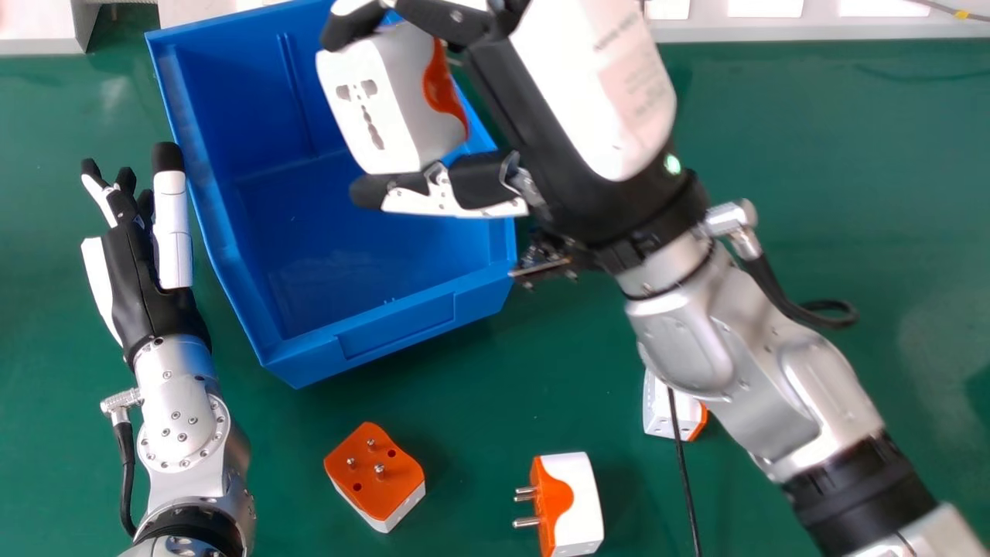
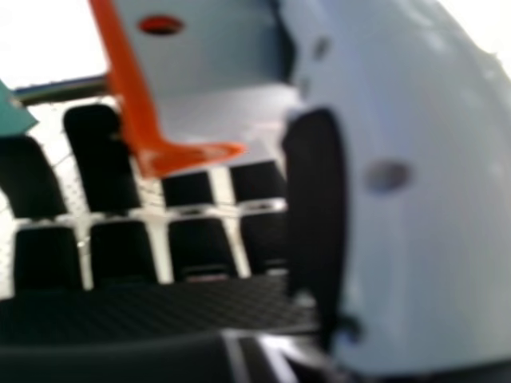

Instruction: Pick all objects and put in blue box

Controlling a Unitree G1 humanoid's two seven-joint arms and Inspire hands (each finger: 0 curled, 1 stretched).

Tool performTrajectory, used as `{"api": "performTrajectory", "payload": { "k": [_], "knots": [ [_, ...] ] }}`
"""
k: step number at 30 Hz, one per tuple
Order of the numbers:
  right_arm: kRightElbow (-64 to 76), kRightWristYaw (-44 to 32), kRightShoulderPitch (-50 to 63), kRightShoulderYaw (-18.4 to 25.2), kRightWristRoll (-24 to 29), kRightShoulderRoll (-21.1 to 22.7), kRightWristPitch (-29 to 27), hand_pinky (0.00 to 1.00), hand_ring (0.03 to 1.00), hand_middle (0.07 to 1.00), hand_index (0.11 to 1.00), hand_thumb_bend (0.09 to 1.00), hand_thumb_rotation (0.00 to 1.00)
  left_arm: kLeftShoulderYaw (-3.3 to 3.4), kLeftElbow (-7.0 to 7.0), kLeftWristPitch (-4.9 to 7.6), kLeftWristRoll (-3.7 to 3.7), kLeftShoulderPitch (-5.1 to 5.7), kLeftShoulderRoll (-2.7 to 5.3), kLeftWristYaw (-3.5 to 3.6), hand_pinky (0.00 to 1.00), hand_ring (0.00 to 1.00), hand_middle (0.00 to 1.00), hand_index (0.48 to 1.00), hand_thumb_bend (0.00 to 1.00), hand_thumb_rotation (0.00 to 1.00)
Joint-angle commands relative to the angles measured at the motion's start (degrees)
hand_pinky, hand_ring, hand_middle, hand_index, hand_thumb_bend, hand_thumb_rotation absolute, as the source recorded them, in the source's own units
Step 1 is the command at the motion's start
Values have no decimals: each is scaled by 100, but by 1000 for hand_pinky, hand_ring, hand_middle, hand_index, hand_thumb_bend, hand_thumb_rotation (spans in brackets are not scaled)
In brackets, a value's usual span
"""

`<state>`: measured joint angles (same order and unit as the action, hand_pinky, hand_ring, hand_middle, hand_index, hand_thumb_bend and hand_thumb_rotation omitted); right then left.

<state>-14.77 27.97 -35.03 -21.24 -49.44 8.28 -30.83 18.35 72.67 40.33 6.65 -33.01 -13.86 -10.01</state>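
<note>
With my right fingers clamped on the white-and-orange adapter above the blue box, I judge it light, stiff and perhaps slippery, best pinched firmly across its opposite flat sides.

The green table holds a blue box near its far edge. Three adapters lie farther from that edge.

On the table, one adapter lies before the box, a second adapter and third adapter farther right.
</note>
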Motion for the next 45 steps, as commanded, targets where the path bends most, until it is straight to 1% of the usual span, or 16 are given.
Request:
{"api": "performTrajectory", "payload": {
  "k": [1, 5, 8, 12, 15, 19, 20, 24, 29, 30, 33, 35, 37, 41, 43, 45],
  "knots": [
    [-271, 10, -539, -25, 36, -121, 85, 328, 456, 519, 506, 497, 0, -34, -59, 104, -70, -134, 22, 55, 924, 967, 992, 991, 991, 901],
    [-1082, -95, -1145, -126, -27, -161, 288, 334, 466, 518, 507, 496, 0, 8, -59, 95, -16, -139, 28, 127, 923, 966, 992, 991, 990, 901],
    [-1884, 39, -1654, -289, -181, -170, 419, 336, 470, 519, 506, 496, 0, 32, -62, 95, 9, -143, 37, 165, 923, 966, 992, 991, 992, 901],
    [-3099, 377, -2266, -631, -429, -229, 547, 337, 473, 524, 499, 496, 0, 48, -62, 102, 6, -143, 47, 179, 924, 966, 993, 990, 995, 900],
    [-3748, 525, -2530, -930, -603, -297, 717, 337, 473, 524, 499, 496, 0, 56, -65, 122, 7, -140, 51, 190, 924, 966, 993, 990, 995, 900],
    [-4417, 765, -2815, -1276, -817, -387, 984, 334, 470, 522, 508, 495, 0, 80, -55, 118, 30, -136, 47, 243, 926, 966, 993, 990, 997, 900],
    [-4564, 795, -2879, -1335, -834, -418, 1045, 334, 470, 522, 508, 495, 0, 83, -53, 113, 27, -136, 47, 247, 926, 966, 993, 990, 997, 900],
    [-4946, 904, -3026, -1459, -806, -527, 1133, 332, 470, 516, 515, 495, 0, 95, -48, 101, 9, -130, 43, 249, 927, 966, 994, 990, 998, 899],
    [-5196, 984, -3045, -1522, -718, -660, 1009, 334, 468, 500, 529, 495, 0, 82, -43, 82, -26, -138, 32, 186, 930, 967, 994, 989, 999, 898],
    [-5222, 1001, -3051, -1542, -713, -669, 989, 350, 474, 500, 519, 497, 0, 77, -44, 84, -33, -138, 33, 177, 931, 967, 994, 988, 1000, 898],
    [-5266, 1044, -3076, -1613, -727, -677, 919, 358, 475, 493, 515, 498, 0, 54, -40, 86, -72, -141, 34, 116, 932, 967, 993, 988, 1000, 898],
    [-5269, 1072, -3097, -1657, -731, -665, 860, 362, 476, 486, 514, 498, 0, 49, -34, 78, -73, -143, 34, 101, 932, 967, 993, 987, 1000, 897],
    [-5281, 1093, -3116, -1688, -728, -659, 838, 358, 482, 494, 506, 498, 0, 37, -36, 79, -83, -144, 41, 71, 932, 968, 993, 987, 1000, 898],
    [-5311, 1192, -3137, -1785, -809, -676, 1016, 353, 485, 498, 493, 498, 0, 41, -31, 76, -63, -157, 59, 77, 931, 969, 993, 986, 1000, 898],
    [-5297, 1102, -3141, -1921, -949, -700, 1390, 351, 489, 501, 488, 498, 0, 49, -30, 78, -49, -154, 57, 105, 930, 968, 993, 986, 1000, 897],
    [-5239, 673, -3183, -2021, -1029, -745, 1860, 348, 489, 515, 488, 497, 0, 58, -30, 77, -36, -153, 55, 134, 930, 968, 993, 986, 1000, 897]
  ]
}}
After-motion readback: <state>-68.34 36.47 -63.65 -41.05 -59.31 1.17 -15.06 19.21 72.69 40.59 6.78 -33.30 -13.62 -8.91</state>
